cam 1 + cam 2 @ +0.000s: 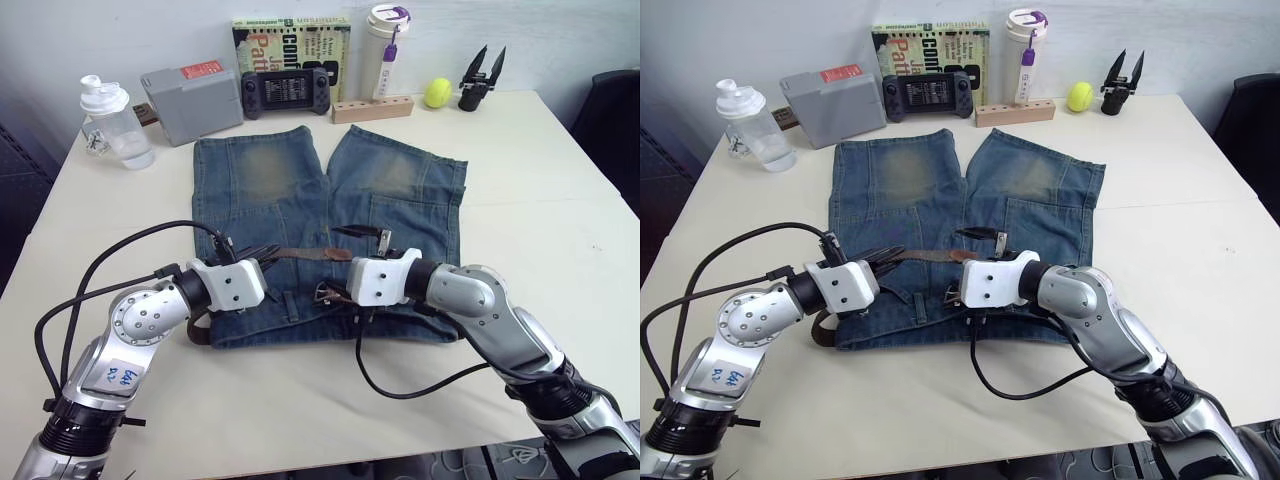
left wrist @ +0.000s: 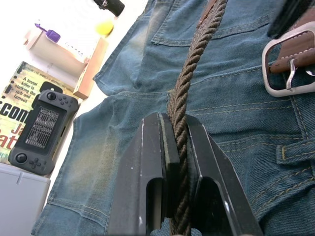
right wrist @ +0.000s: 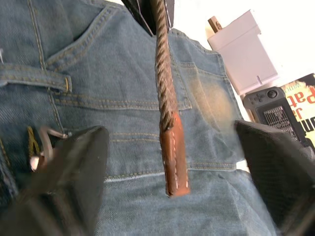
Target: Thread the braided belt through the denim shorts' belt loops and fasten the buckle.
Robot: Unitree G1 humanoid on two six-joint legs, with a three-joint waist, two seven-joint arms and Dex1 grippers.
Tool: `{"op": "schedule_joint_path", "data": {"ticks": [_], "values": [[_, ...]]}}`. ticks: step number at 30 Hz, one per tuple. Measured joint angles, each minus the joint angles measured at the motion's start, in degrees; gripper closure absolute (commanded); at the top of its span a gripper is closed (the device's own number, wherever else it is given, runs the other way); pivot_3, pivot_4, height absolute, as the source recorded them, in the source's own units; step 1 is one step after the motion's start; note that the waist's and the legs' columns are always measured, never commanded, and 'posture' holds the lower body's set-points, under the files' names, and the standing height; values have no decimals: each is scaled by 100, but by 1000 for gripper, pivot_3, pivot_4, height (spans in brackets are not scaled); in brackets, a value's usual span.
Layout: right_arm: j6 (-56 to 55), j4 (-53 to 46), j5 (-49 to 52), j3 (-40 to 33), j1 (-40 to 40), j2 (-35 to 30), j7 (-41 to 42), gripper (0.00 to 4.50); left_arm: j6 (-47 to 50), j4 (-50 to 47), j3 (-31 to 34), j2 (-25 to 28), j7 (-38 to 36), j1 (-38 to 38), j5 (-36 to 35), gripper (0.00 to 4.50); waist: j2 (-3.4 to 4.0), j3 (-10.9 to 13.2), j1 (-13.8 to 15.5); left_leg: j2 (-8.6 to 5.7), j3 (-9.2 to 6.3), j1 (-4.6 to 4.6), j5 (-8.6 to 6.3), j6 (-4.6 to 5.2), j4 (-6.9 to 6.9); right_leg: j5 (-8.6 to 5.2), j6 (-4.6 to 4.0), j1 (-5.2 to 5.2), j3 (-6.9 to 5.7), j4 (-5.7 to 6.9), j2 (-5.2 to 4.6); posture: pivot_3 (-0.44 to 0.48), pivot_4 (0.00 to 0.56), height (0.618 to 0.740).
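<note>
The denim shorts [image 1: 330, 195] lie flat on the table, waistband toward me and legs pointing away. My left gripper [image 2: 176, 118] is shut on the braided belt [image 1: 300, 254], holding the woven strap raised over the shorts. The strap's brown leather tip [image 3: 174, 164] hangs free between the wide-apart fingers of my right gripper [image 1: 335, 290], which is open and touches nothing. The silver buckle [image 2: 290, 64] lies on the denim by the waistband, close to the right gripper. A belt loop [image 1: 293, 303] shows on the waistband. More belt pokes out at the shorts' near-left corner [image 1: 197, 335].
Along the table's far edge stand a water bottle [image 1: 112, 125], a grey box [image 1: 190, 100], a game console [image 1: 285, 92], a book [image 1: 290, 45], a tumbler [image 1: 385, 50], a wooden block [image 1: 372, 108], a tennis ball [image 1: 437, 92] and a spare black gripper [image 1: 480, 80].
</note>
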Motion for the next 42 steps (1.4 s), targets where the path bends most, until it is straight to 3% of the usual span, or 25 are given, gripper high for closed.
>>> {"op": "schedule_joint_path", "data": {"ticks": [4,5,6,13,15,16,20,23,27,28,30,32,33,36,37,39,42], "values": [[-87,1,1,-1,19,12,49,3501,-3,0,1,-33,0,3,14,4500,0,0,5,-1,-1,0,0,0,1,0,0,1,0,1,-1,0,150,726],[-87,1,1,-1,28,15,55,4165,-3,0,1,-43,0,9,17,4500,0,0,5,0,-1,0,0,0,1,0,0,1,0,1,-1,0,150,726],[-87,1,-2,-7,35,18,56,4489,-3,1,3,-50,0,11,27,4500,0,0,4,0,-2,0,0,0,1,0,0,1,-1,1,-1,0,150,726],[-234,117,-40,-21,42,17,56,4489,-89,2,3,-73,-21,113,58,4500,0,0,3,0,-3,0,0,1,1,0,0,1,-1,1,-1,0,150,726],[-279,139,-42,-21,42,22,55,4500,-79,-1,25,-86,-52,151,16,3602,0,0,2,0,-3,0,0,0,1,0,0,1,0,1,-1,0,150,726],[-314,162,-57,-22,42,24,54,4500,-42,-5,65,-130,-63,196,-63,3372,0,0,-1,0,-6,1,0,1,0,0,0,0,1,1,-1,0,150,726],[-391,255,-198,-35,42,27,8,4500,784,-243,415,-385,-163,407,-811,1610,1,0,-2,3,-14,0,0,1,1,0,0,0,1,2,-1,0,150,726],[-507,254,-383,-32,51,103,-121,4500,2334,-875,1154,-690,-129,512,-2489,577,0,1,-2,10,-38,2,0,1,5,0,0,1,5,6,-6,0,150,726],[-664,253,-686,-13,204,158,-282,4500,3963,-1505,2146,-576,-67,1175,-5071,577,0,1,-23,30,-50,10,0,1,2,-1,-1,1,10,9,-13,0,150,726],[-671,253,-697,-13,218,158,-289,4500,4028,-1520,2186,-570,-49,1213,-5198,577,0,1,-23,30,-50,10,0,1,2,-1,-1,1,10,8,-13,0,150,726],[-714,265,-772,6,258,171,-323,4500,4358,-1565,2487,-568,140,1413,-6211,577,1,2,-22,32,-53,9,0,1,6,-1,-1,2,11,9,-17,0,150,726],[-861,328,-949,20,242,229,-459,4500,4598,-1697,2932,-354,550,2215,-8752,577,-5,8,-30,31,-64,17,-1,2,10,-5,-10,13,26,11,-27,0,150,726],[-999,441,-1093,15,241,256,-590,4500,4560,-1845,2736,-467,1262,2416,-10017,577,8,15,18,14,-95,12,-1,2,21,-5,-10,30,28,5,-36,0,150,726],[-1400,506,-1365,16,229,276,-874,4500,4147,-1826,2042,-914,2756,2438,-11241,577,24,22,21,3,-130,26,0,4,26,-6,-10,70,32,-15,-26,0,150,726],[-1443,516,-1383,16,226,276,-902,4500,4095,-1818,1970,-982,2887,2438,-11323,577,24,22,17,2,-133,28,0,4,26,-5,-10,73,33,-17,-26,0,150,726],[-1863,622,-1657,15,219,251,-1188,4500,3577,-1789,1441,-1691,4027,2369,-11795,577,27,20,-2,-3,-144,28,0,4,21,-5,-10,86,24,-34,-10,0,150,726],[-2266,719,-1986,14,227,214,-1458,4500,3139,-1788,1058,-2291,5048,2164,-11919,577,27,20,1,-10,-145,27,1,2,21,-4,-8,90,14,-41,4,0,150,726]]}}
